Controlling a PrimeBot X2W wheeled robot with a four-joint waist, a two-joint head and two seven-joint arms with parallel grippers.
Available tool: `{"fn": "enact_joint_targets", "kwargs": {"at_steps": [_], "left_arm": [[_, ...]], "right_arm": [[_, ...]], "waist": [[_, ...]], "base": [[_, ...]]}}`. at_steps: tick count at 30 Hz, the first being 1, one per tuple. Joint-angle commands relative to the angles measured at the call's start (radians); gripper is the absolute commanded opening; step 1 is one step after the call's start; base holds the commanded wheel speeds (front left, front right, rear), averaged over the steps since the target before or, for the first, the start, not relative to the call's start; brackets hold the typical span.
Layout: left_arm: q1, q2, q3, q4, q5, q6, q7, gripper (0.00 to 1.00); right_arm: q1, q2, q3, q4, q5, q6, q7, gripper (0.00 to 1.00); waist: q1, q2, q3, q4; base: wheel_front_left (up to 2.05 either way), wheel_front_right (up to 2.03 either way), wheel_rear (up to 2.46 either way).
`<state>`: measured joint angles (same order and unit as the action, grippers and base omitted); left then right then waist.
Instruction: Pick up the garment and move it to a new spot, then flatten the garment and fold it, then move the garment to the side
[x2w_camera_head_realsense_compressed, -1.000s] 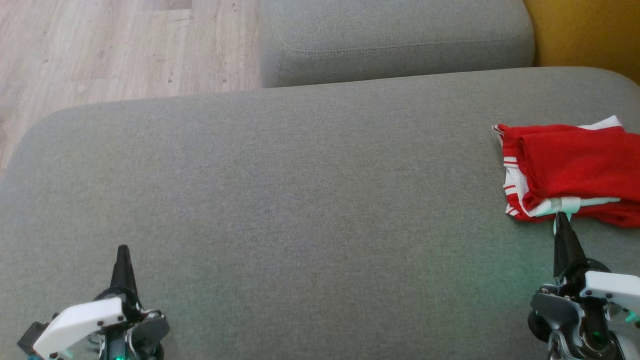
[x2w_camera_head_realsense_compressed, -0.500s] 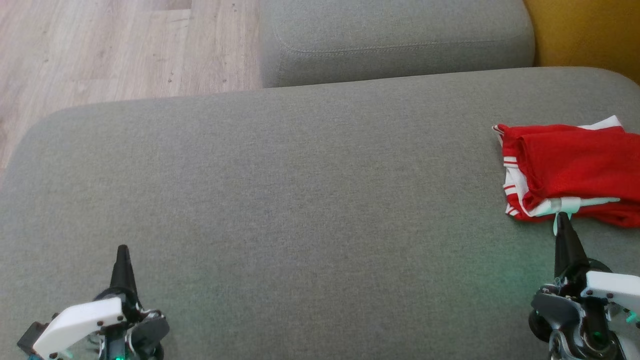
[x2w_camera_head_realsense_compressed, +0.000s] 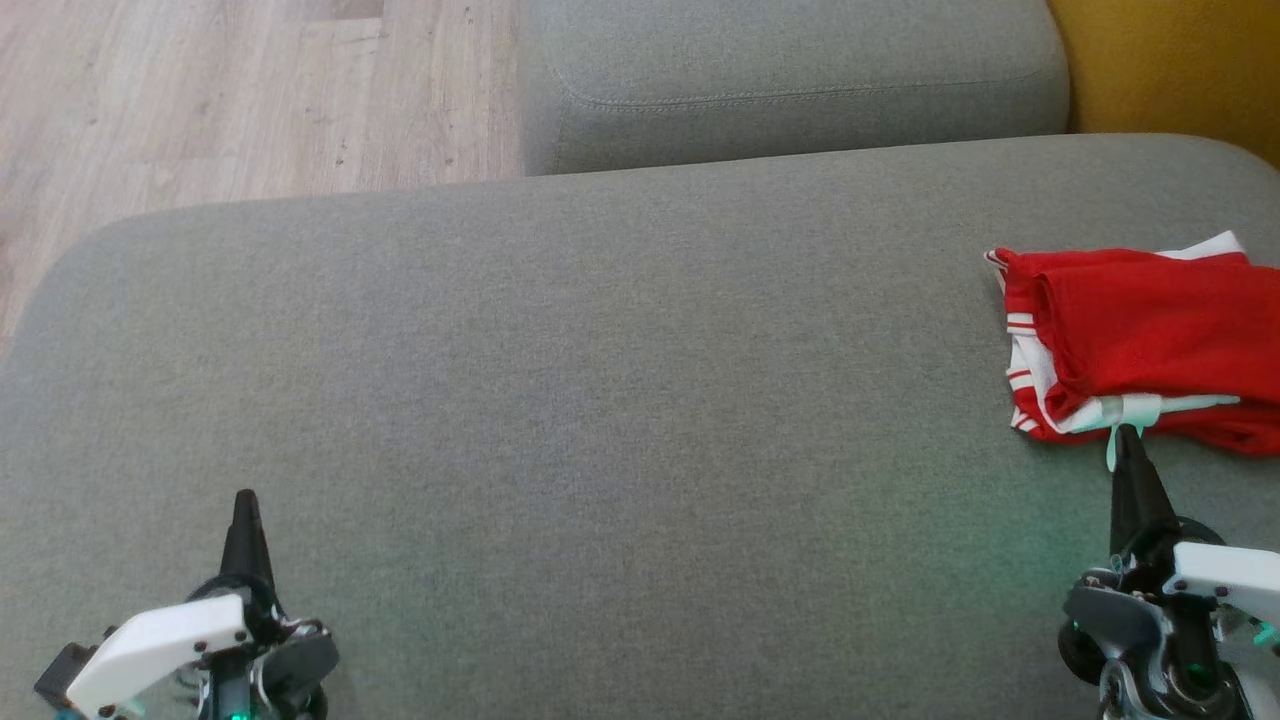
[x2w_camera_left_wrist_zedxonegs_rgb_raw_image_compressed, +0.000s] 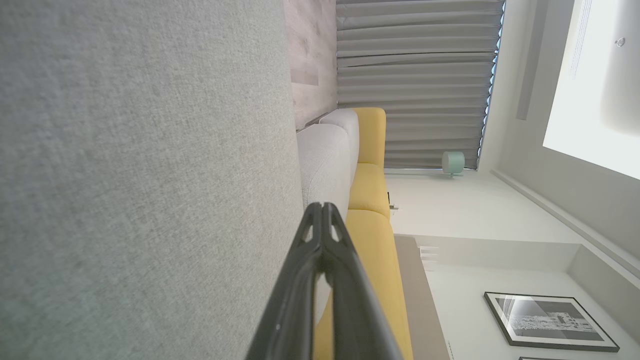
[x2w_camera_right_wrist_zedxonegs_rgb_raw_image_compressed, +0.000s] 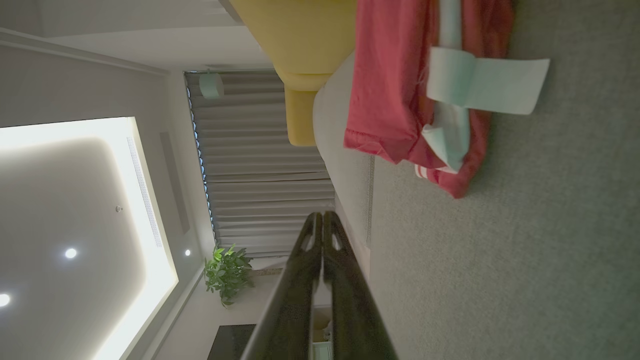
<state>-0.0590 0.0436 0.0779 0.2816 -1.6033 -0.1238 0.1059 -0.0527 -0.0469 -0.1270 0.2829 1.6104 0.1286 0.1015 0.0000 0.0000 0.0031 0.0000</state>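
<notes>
Grey woven fabric covers the broad seat cushion (x2w_camera_head_realsense_compressed: 560, 380). The folded red-and-white garment (x2w_camera_head_realsense_compressed: 1140, 330) lies at its right side, running out of the head view. The right gripper (x2w_camera_head_realsense_compressed: 1128, 440) points at the near hem, fingers pressed together on nothing; its tip seems just short of the cloth, though I cannot be sure. The left gripper (x2w_camera_head_realsense_compressed: 245, 500), likewise closed and empty, sits well apart at lower left. A pale tag (x2w_camera_right_wrist_zedxonegs_rgb_raw_image_compressed: 492, 85) juts from the hem.
</notes>
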Motion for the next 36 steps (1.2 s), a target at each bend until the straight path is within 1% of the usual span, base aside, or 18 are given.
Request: {"fn": "enact_joint_targets", "kwargs": {"at_steps": [1, 36], "left_arm": [[-0.049, 0.007, 0.036, -0.036, -0.005, -0.007, 0.007, 0.00], [-0.049, 0.007, 0.036, -0.036, -0.006, -0.007, 0.007, 0.00]], "right_arm": [[-0.055, -0.009, 0.020, -0.039, 0.004, 0.002, 0.006, 0.00], [-0.055, -0.007, 0.017, -0.038, 0.001, 0.002, 0.009, 0.00]], "waist": [[0.0000, 0.0000, 0.000, 0.000], [0.0000, 0.0000, 0.000, 0.000]], "base": [[0.00, 0.00, 0.00], [0.00, 0.00, 0.00]]}}
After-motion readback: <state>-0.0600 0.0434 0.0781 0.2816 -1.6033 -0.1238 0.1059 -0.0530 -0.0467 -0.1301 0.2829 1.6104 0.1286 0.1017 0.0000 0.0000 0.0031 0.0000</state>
